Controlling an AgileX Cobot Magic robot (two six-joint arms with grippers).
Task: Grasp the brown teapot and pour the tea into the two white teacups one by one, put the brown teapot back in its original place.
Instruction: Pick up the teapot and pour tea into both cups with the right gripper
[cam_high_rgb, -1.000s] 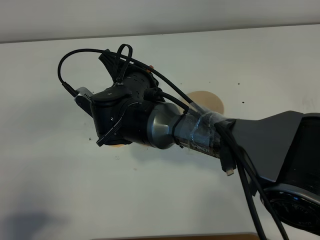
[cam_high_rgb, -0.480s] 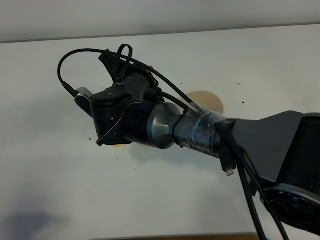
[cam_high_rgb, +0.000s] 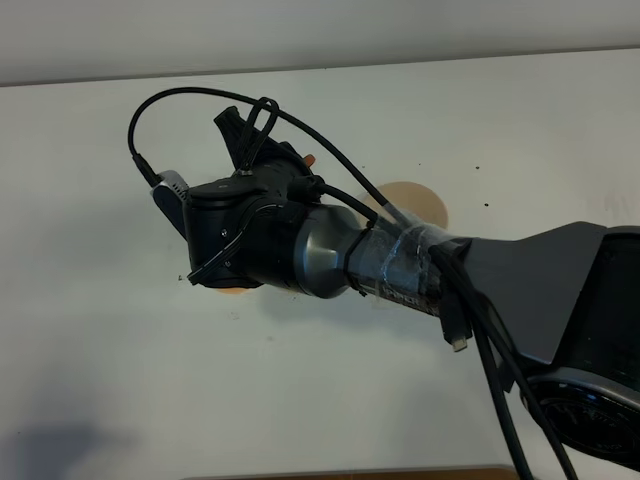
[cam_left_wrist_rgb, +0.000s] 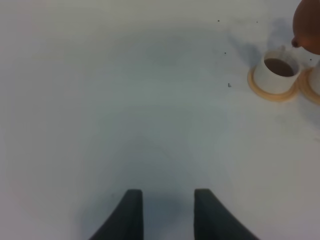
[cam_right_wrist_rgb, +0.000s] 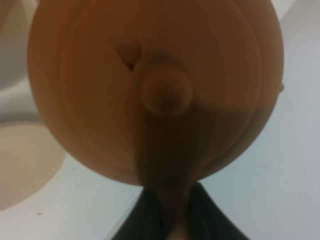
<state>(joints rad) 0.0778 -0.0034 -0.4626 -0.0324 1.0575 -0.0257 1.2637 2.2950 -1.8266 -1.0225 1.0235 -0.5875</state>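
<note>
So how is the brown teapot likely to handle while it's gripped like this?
The brown teapot looks like hard clay, so probably rigid and breakable if dropped. The right tool pinches only its thin handle, so the round body may swing. Its knobbed lid seems just seated and might slip when tipped.

Lighting the flat white desk (cam_high_rgb: 90, 330) evenly and softly; casting faint grey shadows; blurring the round reddish-brown clay teapot (cam_right_wrist_rgb: 155, 90) heavily.
</note>
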